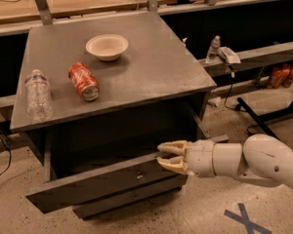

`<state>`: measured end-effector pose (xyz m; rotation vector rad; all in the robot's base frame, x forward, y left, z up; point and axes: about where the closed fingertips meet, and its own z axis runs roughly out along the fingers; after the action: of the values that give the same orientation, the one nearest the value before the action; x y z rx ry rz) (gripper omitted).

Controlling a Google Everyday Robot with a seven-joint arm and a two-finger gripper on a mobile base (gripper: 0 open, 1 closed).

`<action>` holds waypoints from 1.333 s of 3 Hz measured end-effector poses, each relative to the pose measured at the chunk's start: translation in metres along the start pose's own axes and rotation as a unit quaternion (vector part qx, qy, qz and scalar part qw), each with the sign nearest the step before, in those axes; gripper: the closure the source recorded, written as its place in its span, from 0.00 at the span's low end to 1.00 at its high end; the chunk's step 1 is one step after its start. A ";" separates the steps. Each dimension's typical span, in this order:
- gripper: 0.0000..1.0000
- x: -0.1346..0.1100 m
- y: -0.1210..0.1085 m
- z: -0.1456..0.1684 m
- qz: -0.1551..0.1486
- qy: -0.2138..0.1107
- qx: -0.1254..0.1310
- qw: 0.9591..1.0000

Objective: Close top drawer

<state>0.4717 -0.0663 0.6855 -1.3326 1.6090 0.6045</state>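
Note:
The top drawer [102,184] of the dark grey cabinet is pulled out toward me, its wide flat front slanting down to the left, with a tiny metal knob [140,176] near its centre. My gripper [162,156] comes in from the right on a white arm [254,162]. Its beige fingertips sit either side of the drawer front's top edge, right of the knob, and hold nothing. The fingers are slightly apart.
On the cabinet top [151,67] lie a clear water bottle [37,95], a red soda can [83,81] on its side and a white bowl [107,47]. A lower drawer front [127,201] sticks out below. A shelf with another bottle [213,48] stands at the right. A blue X [244,218] marks the floor.

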 end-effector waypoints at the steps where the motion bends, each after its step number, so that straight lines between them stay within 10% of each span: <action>1: 0.51 0.000 0.000 0.000 0.000 0.000 0.000 1.000; 2: 0.22 -0.024 -0.003 -0.009 -0.022 -0.020 -0.015 0.999; 4: 0.64 -0.062 -0.005 -0.017 -0.069 0.007 -0.037 0.997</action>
<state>0.4691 -0.0516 0.7480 -1.4920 1.5040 0.5779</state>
